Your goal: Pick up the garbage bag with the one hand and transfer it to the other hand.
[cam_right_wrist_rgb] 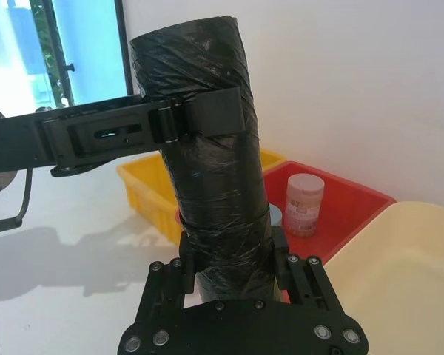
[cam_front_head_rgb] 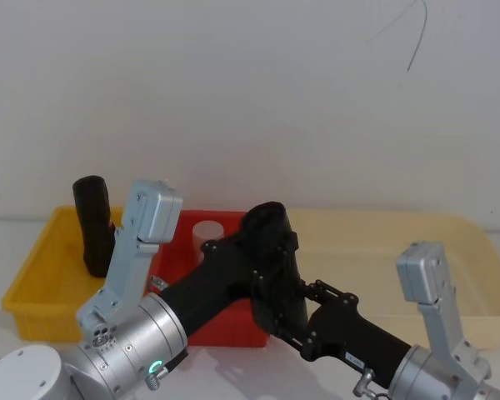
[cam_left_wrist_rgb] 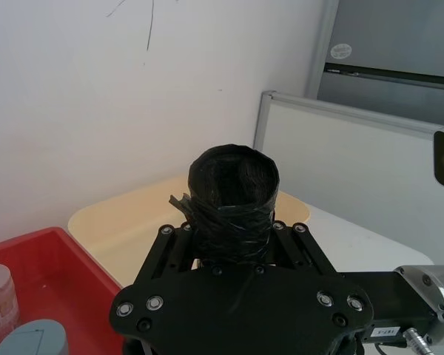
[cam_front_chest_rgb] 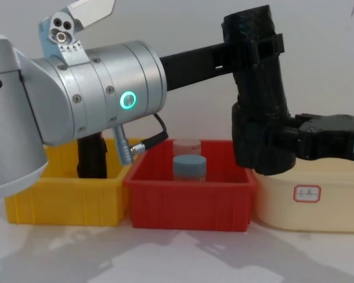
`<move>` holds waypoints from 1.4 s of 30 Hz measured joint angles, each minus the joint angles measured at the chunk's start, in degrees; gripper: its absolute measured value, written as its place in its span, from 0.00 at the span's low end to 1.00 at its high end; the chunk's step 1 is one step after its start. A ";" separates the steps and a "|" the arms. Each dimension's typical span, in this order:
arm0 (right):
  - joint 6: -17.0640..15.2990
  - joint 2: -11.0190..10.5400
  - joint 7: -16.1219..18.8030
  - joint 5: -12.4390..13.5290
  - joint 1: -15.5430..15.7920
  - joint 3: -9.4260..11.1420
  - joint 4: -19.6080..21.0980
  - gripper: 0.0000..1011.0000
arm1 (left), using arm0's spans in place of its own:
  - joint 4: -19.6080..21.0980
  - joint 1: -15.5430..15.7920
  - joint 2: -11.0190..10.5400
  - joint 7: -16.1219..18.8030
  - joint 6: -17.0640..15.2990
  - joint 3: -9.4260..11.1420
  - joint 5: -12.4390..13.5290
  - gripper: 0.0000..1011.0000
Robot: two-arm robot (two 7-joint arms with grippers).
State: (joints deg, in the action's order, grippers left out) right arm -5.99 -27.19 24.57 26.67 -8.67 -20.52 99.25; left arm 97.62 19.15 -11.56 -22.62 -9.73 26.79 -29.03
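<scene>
So the left gripper point(cam_front_chest_rgb: 256, 46) is clamping the upper part of the garbage bag point(cam_front_chest_rgb: 261, 97), and the right gripper point(cam_front_chest_rgb: 265, 147) is squeezing it lower down, both holding it at once. The bag is hanging nearly upright, slightly tilted, above the right edge of the red bin point(cam_front_chest_rgb: 189, 203).

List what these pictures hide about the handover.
- The garbage bag's lower middle: chest view, partly covered by the right end effector.
- The left end effector's far finger: chest view, behind the bag.
- The slim black roll's top: chest view, behind the left silver arm.
- The jar's label text: right wrist view, too small to read.
</scene>
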 joint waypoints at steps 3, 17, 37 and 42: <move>-0.16 0.17 -0.01 0.28 -0.28 -0.14 -0.16 0.58 | 0.01 0.00 0.00 0.01 0.01 -0.01 0.00 0.37; 0.41 0.52 0.14 1.28 -0.83 -0.32 -0.50 0.57 | 0.00 -0.01 -0.01 -0.04 -0.01 0.03 0.00 0.64; 1.75 0.79 -5.01 1.68 0.32 3.82 -0.84 0.57 | -0.01 0.00 0.00 -0.04 -0.01 0.01 0.00 0.99; 1.49 1.02 -6.91 1.71 0.32 5.32 -1.47 0.57 | -0.01 0.00 0.00 -0.03 -0.01 0.01 0.00 0.99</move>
State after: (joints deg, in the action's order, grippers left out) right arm -4.51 -26.17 17.66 28.38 -8.35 -15.20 97.78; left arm 97.62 19.14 -11.56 -22.65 -9.74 26.80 -29.03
